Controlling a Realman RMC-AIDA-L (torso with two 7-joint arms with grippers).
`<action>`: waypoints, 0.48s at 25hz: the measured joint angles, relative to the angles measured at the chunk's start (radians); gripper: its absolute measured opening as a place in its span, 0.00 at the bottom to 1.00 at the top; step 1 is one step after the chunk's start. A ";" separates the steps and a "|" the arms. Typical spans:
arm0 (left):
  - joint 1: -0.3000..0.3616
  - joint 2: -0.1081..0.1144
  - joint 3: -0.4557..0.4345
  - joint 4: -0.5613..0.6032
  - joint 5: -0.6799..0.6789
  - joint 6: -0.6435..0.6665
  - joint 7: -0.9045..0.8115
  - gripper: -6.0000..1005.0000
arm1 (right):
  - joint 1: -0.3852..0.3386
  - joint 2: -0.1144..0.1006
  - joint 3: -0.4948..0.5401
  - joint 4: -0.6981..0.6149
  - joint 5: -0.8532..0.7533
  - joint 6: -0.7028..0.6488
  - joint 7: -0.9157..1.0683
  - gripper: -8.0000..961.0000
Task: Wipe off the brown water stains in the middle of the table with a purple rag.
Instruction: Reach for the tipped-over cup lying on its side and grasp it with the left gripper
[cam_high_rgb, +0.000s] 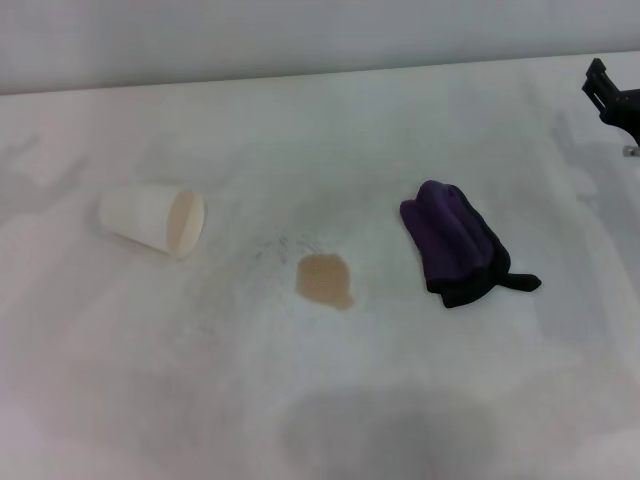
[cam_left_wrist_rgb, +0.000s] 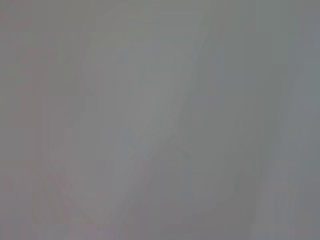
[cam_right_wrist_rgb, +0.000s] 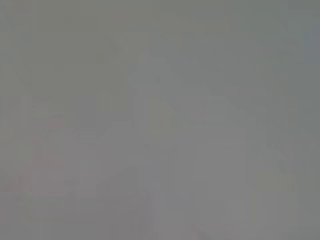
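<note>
Head view: the white worktop (cam_high_rgb: 330, 420) carries everything. The purple rag (cam_high_rgb: 455, 243) lies bunched, well right of the brown stain (cam_high_rgb: 324, 280) at the worktop's middle. A paper cup (cam_high_rgb: 153, 219) lies tipped left of the stain. The right pincer (cam_high_rgb: 612, 98) hovers far right; its opening cannot be told.

Tan stain (cam_high_rgb: 325, 280) on white grey-speckled table (cam_high_rgb: 320, 400), dark purple rag (cam_high_rgb: 455, 243) black-edged, white cup (cam_high_rgb: 152, 220).
</note>
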 joint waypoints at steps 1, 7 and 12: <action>-0.020 0.006 -0.001 -0.029 0.054 0.015 0.007 0.89 | 0.004 0.000 0.000 0.001 0.000 -0.001 0.000 0.88; -0.134 0.035 -0.002 -0.097 0.341 0.032 0.204 0.89 | 0.023 0.000 0.000 -0.003 0.001 -0.017 0.001 0.88; -0.229 0.021 -0.002 -0.170 0.482 0.016 0.376 0.89 | 0.025 0.000 0.002 -0.004 0.003 -0.020 0.001 0.88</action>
